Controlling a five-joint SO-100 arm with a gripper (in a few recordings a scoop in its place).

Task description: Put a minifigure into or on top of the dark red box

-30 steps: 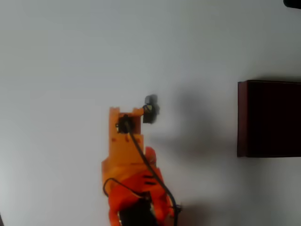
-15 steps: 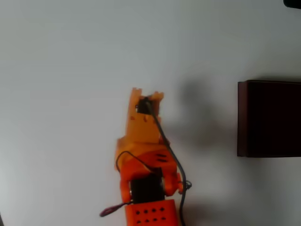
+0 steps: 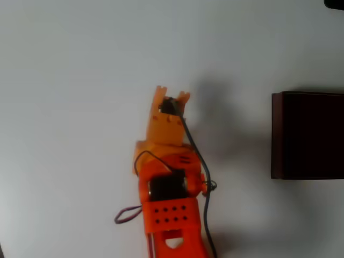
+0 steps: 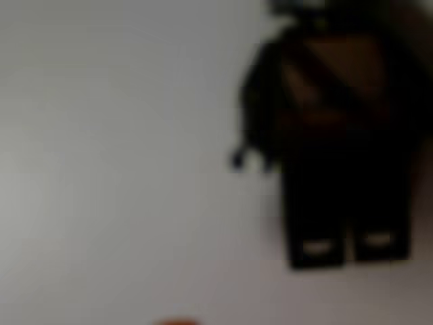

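arm: orange, comes up from bottom edge in overhead view, reaching toward upper middle of the table [image 3: 80,80]; black cable runs along its right side, a purple-ish wire loops out at its lower left.
claw [image 3: 172,97]: at arm's tip, two orange prongs pointing up the pic w/ a dark bit between them; can't tell if spread or pressed together, or if it's pinching anything.
minifig [image 4: 331,135]: in wrist view a big blurred dark figure fills the upper right, legs pointing down, two pale marks at the feet, brownish patch on torso, one arm sticking out to the left. v. close to cam, out of focus. whether claw has it or it just lies on the table: can't tell. in overhead view the dark bit between the prongs may be it, too small to say.
box [image 3: 309,135]: dark red walls, near-black inside, at right edge of overhead view, cut off by frame. well apart from the claw, to its right and a little lower.
table: plain white/grey, soft arm shadow falls betw. claw and box.
corner: small black thing at top right of overhead view, unclear what.
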